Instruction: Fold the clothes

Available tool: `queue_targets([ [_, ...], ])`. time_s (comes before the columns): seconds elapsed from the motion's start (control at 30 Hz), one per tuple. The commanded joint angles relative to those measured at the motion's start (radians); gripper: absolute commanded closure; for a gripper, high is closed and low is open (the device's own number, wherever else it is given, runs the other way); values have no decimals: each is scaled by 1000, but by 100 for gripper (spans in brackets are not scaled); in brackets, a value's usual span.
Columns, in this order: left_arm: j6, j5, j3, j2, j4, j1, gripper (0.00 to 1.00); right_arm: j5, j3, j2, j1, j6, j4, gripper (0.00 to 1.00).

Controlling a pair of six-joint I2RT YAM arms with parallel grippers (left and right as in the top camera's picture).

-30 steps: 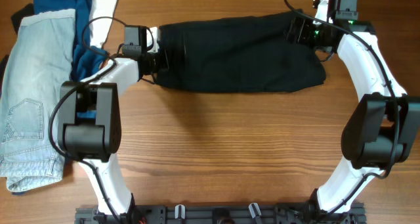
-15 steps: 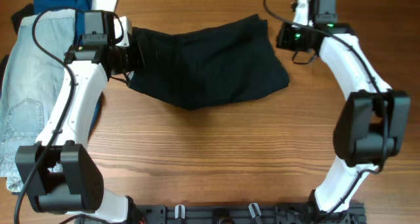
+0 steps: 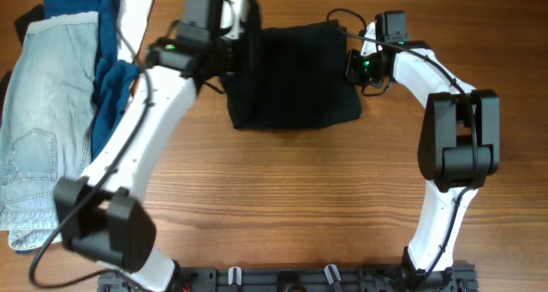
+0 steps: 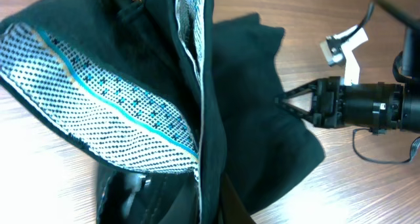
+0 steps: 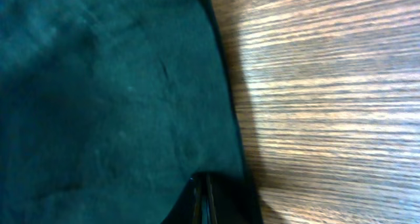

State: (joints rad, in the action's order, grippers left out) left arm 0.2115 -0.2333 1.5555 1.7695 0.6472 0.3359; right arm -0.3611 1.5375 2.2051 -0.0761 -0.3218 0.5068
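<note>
The black garment lies doubled at the table's far middle. My left gripper is shut on its left end, held lifted. In the left wrist view the cloth hangs from the left gripper, with pale dotted lining turned outwards. My right gripper is at the garment's right edge. Its thin tips touch the cloth. In the right wrist view the right gripper is shut, pinching the black cloth at its edge.
Faded light-blue jeans lie along the left edge. A dark-blue piece and a white piece lie beside them. Bare wooden table stretches in front of the garment. The arms' bases stand at the front edge.
The right gripper shut on the garment's right edge. The left gripper carried the left end rightwards and the right gripper moved left, so the garment now lies much narrower.
</note>
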Motion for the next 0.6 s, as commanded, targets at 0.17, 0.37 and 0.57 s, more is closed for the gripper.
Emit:
queue_targets([
  [0.17, 239, -8, 20, 140, -225, 140, 96, -166, -6, 20, 11, -52, -66, 96],
  [0.37, 303, -8, 20, 246, -372, 217, 96, -198, -6, 20, 18, -79, -76, 96],
  [0.57, 303, -8, 20, 282, -386, 228, 0, -243, 1, -39, 67, -82, -101, 96],
])
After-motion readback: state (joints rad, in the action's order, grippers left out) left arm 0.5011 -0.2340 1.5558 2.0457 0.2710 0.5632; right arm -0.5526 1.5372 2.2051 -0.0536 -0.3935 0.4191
